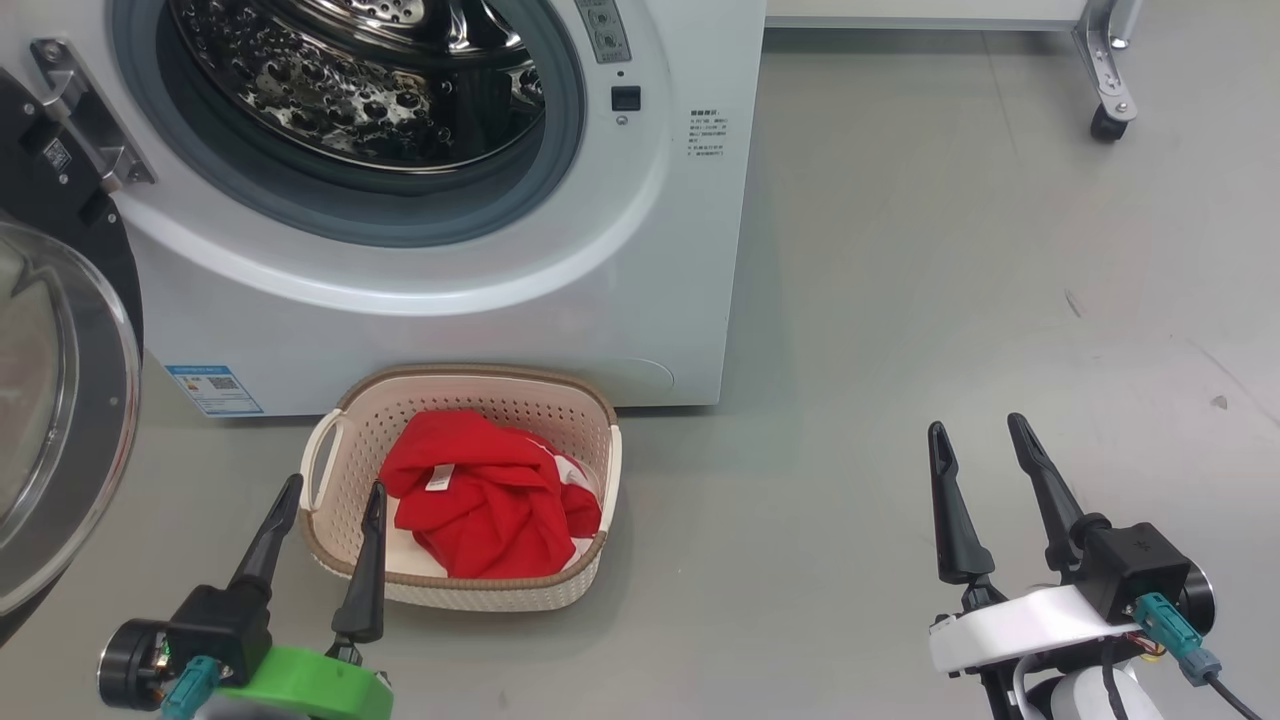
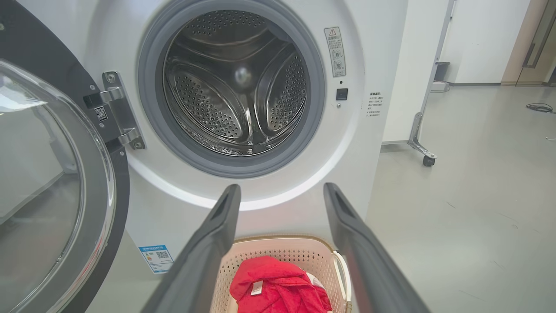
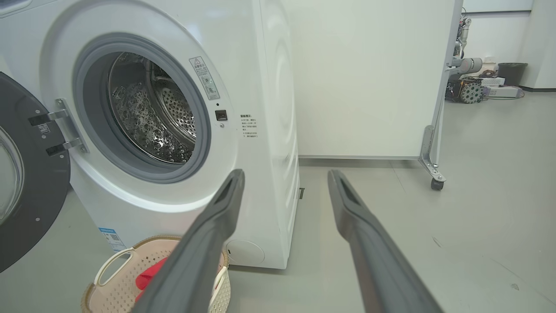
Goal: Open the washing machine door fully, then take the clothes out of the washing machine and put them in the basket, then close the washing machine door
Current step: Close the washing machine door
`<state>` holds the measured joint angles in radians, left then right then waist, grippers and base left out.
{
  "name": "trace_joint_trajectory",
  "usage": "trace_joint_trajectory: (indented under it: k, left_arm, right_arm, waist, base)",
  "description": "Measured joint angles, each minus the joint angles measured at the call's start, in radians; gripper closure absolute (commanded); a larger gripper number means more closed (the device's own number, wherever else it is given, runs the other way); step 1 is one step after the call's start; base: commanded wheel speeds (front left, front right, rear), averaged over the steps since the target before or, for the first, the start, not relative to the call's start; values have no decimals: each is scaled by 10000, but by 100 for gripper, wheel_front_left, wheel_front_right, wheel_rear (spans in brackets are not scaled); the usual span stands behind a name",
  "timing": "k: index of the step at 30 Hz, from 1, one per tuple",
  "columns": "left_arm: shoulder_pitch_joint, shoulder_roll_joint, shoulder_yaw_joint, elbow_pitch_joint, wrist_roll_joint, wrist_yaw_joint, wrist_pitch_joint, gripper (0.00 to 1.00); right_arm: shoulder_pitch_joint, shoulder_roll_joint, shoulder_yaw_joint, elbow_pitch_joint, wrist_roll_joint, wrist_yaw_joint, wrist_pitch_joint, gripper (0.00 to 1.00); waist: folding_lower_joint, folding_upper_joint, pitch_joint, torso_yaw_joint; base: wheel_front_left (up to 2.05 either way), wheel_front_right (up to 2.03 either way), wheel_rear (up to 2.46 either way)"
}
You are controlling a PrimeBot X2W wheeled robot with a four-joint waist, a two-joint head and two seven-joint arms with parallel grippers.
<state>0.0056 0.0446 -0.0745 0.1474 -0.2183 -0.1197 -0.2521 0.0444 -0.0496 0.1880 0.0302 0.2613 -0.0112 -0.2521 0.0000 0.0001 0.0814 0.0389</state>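
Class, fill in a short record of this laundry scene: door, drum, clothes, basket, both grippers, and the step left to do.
door: washing machine door swung open, hinged at the left of the washing machine
drum: no clothing visible inside
clothes: red, heaped in the basket
basket: on the floor, against the machine's front
left gripper: open, holding nothing, by the basket
right gripper: open, holding nothing, above the floor
step left: close the door
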Motion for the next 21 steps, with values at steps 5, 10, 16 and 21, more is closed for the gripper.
trace_joint_trajectory:
  k: [5, 10, 16, 21]
  left_arm:
    - [0, 0, -23, -2, 0, 0, 0, 0]
    - [0, 0, -36, -13, 0, 2, 0, 0]
    - [0, 0, -54, -36, 0, 6, 0, 0]
    - [0, 0, -69, -56, 0, 10, 0, 0]
  right_arm:
    - [-1, 4, -2, 15, 0, 0, 0, 0]
    - [-1, 8, -6, 31, 0, 0, 0, 0]
    - [-2, 12, -13, 35, 0, 2, 0, 0]
    - [-3, 12, -15, 35, 0, 4, 0, 0]
  waist:
    - [0, 0, -5, 4]
    - [0, 0, 1, 18]
    - [1, 0, 12, 36]
    - [1, 0, 15, 44]
  base:
    - [-63, 63, 0]
    - [-43, 43, 0]
    - [-20, 20, 0]
    - [-3, 3, 0]
